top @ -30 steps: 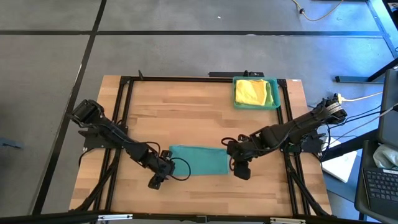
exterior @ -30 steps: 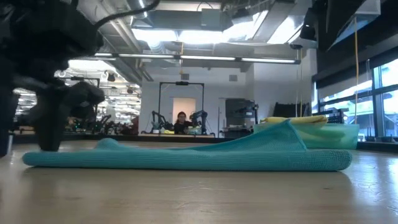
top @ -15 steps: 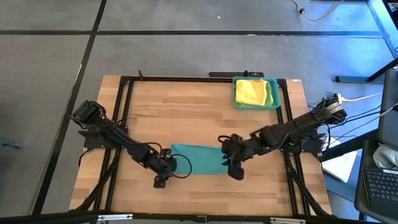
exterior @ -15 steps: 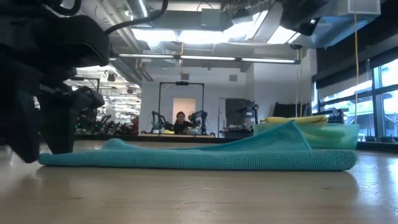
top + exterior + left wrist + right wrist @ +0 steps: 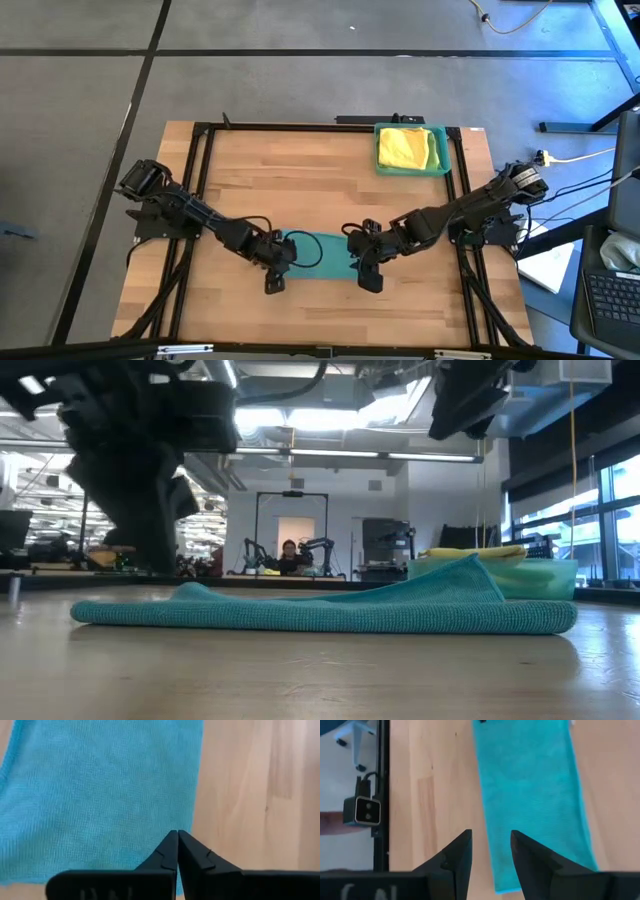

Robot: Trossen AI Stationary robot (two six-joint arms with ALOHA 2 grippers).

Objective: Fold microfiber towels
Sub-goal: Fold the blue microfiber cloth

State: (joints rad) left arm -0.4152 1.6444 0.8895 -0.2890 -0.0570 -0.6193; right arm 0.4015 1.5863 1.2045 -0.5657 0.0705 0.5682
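Pressed tip to tip and holding nothing, the left gripper (image 5: pixel 177 836) hovers over one end of a folded teal microfiber towel (image 5: pixel 322 257) of fine knit on the wooden table (image 5: pixel 300 180); the right gripper (image 5: pixel 491 845), its fingers partly parted, hangs over the opposite end.

High view: mounted overhead, facing straight down, far enough to take in the whole wooden table (image 5: pixel 300 170) and both arms. Low view: set at table-top level, facing level across the surface into the room, close to the teal towel (image 5: pixel 330 610), also seen from above. Wrist views: mounted on each arm, aimed steeply down past the fingers, very near the same towel and bare wood.
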